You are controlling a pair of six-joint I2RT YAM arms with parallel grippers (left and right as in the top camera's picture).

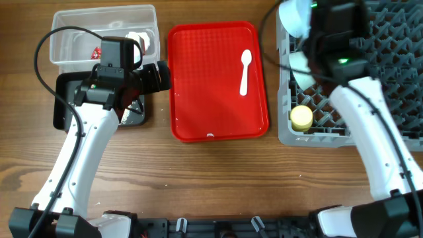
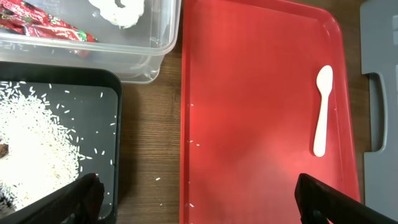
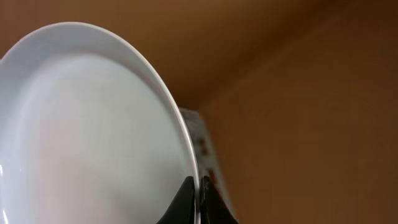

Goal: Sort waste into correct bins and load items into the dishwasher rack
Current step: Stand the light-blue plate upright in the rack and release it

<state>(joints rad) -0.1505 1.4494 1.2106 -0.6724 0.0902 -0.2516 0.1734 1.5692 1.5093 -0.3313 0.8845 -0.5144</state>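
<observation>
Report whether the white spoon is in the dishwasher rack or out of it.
Out. The white spoon lies flat on the red tray, beside the grey rack and not touching it.

You see a flat red plastic tray (image 1: 198, 79), its surface finely cross-hatched, and on it a plain white plastic spoon (image 1: 244, 71). The clear plastic rectangular tub (image 1: 63, 39) lets a shiny red wrapper (image 2: 37, 28) with bits of white print and a crumpled white tissue (image 2: 121, 9) show through. The glossy black rectangular tub (image 2: 99, 106) carries white rice grains (image 2: 31, 143), a dense patch with loose speckles around it. The square grey plastic rack (image 1: 285, 99) forms a grid of pegs, with a small yellow cup (image 1: 302, 118) among them. The large light-blue round plate (image 3: 81, 137) looks pale, almost white. The wooden table (image 1: 211, 185) is mid-brown with darker grain lines.
</observation>
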